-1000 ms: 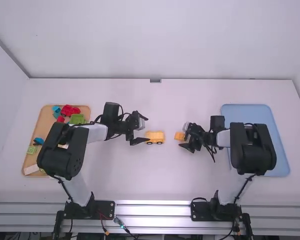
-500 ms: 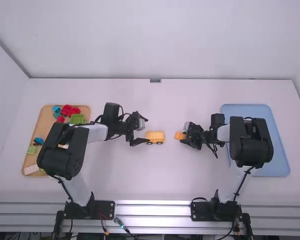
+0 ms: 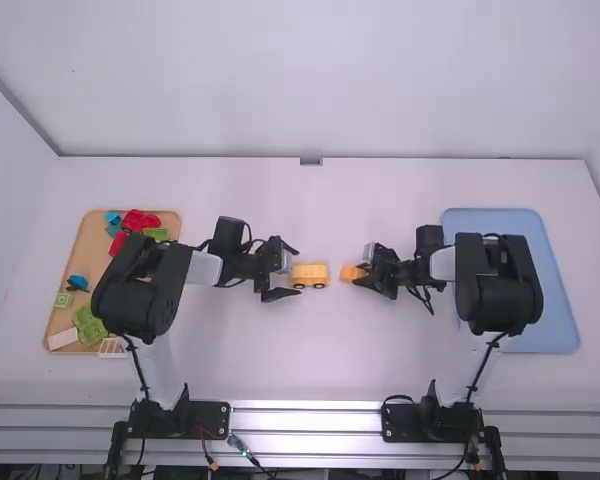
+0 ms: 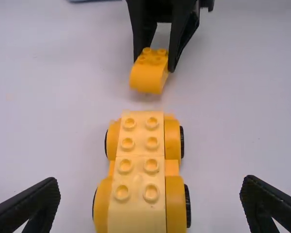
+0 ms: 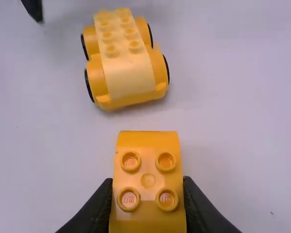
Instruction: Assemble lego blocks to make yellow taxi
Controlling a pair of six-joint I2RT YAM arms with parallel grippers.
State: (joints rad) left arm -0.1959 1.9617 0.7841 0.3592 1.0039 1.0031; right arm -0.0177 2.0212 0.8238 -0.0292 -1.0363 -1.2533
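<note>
Spread open, the left pincer (image 3: 295,270) has its fingers on either side of the yellow car (image 3: 309,275), apart from it; the right pincer (image 3: 363,275) grips a yellow-orange block (image 3: 351,273). Beneath them is the white tabletop (image 3: 290,365). Toward its right edge lies a blue tray (image 3: 563,305), partly hidden by the right arm; toward its left edge, a brown tray (image 3: 88,245) bears red, blue and green pieces. Between those edges, the car stands upright, studs up, on black-rimmed wheels. Near its right-hand end is the smaller block, curved and studded on top, apart from the car.
</note>
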